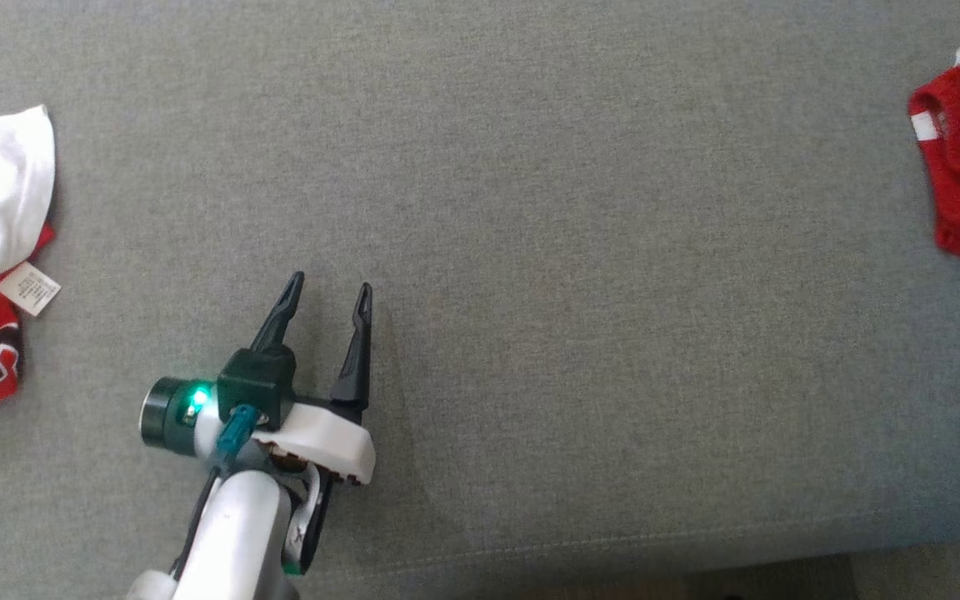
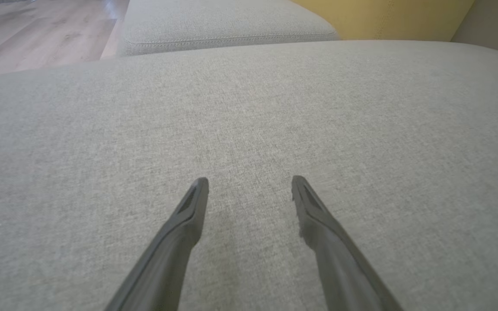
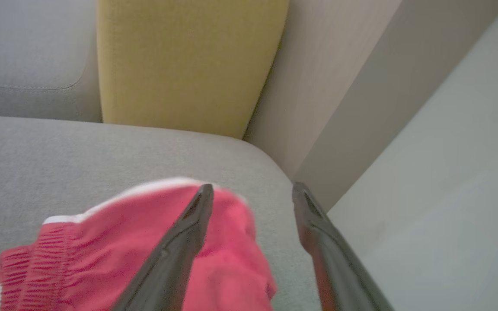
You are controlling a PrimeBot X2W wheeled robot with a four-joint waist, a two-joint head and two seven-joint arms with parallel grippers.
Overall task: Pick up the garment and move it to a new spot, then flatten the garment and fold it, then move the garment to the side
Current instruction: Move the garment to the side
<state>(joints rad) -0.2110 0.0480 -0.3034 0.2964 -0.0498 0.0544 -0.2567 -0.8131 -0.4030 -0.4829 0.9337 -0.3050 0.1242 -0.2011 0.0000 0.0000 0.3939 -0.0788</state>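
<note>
Red garment [image 3: 102,250], beneath spread right tool [image 3: 251,188]

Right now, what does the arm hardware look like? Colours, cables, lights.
The left end effector has two long dark tapered fingers on a dark block, a white shell and glossy white forearm. Teal connector, dark cylinder with a lit green light. The right end effector has matching dark fingers.
</note>
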